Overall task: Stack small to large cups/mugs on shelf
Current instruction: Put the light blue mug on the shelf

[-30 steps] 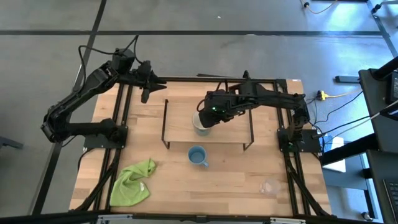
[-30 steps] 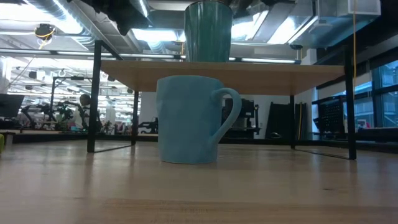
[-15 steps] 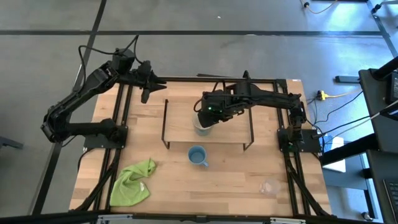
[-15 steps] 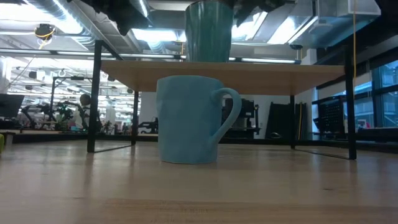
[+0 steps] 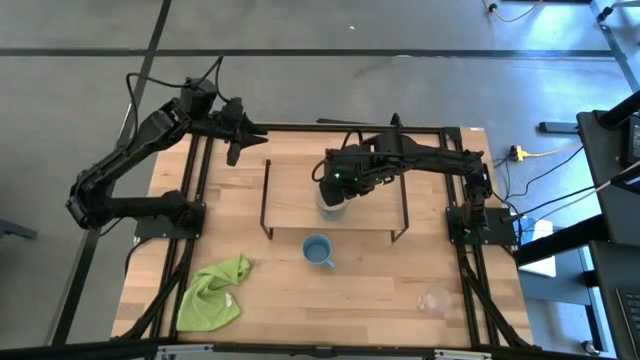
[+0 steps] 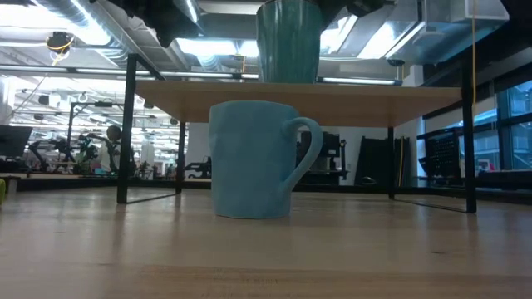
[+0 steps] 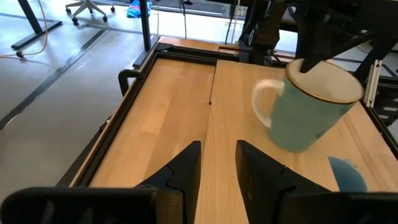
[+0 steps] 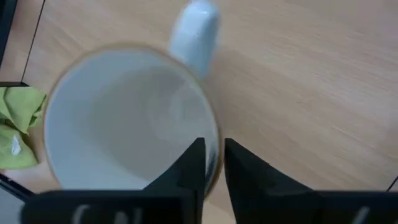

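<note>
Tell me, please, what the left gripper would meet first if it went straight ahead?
Probably the pale green mug that the right gripper holds by its rim; the left gripper points that way, though depth is unclear.

Pale green mug [image 8: 130,118] glossy ceramic; shelf [image 5: 300,195] matt light wood, black wire frame; cloth [image 5: 213,292] green, crumpled.

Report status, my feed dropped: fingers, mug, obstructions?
Right gripper fingers pinching pale green handled mug rim, mug tilted over light-wood shelf. Left gripper idle, far left corner. Nothing in the way.
</note>
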`<action>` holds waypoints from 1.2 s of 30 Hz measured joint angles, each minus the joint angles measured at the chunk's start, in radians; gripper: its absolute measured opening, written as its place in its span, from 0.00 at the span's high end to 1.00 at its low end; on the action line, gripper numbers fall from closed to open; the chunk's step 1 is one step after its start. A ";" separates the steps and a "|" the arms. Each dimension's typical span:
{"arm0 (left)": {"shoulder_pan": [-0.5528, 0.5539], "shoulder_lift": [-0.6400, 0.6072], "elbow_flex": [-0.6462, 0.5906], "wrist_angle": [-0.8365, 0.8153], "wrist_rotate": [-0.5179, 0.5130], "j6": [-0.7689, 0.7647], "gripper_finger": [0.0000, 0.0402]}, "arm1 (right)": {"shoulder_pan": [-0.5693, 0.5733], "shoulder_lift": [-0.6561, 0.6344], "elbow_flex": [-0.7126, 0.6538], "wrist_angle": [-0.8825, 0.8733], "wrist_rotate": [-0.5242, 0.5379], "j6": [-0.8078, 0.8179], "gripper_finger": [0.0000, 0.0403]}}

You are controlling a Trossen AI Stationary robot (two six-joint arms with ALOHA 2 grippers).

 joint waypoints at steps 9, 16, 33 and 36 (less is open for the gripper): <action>0.000 0.000 0.000 -0.004 0.001 -0.002 0.76 | 0.000 0.000 0.000 -0.003 0.003 -0.002 0.92; -0.001 0.000 0.000 -0.054 0.050 0.036 0.76 | 0.000 0.000 0.000 -0.003 0.028 0.028 0.93; 0.000 -0.003 0.000 -0.047 0.049 0.089 0.76 | 0.002 -0.025 0.024 -0.002 0.051 0.058 0.93; 0.000 -0.003 0.000 -0.047 0.049 0.100 0.76 | 0.002 -0.057 0.030 0.000 0.052 0.057 0.93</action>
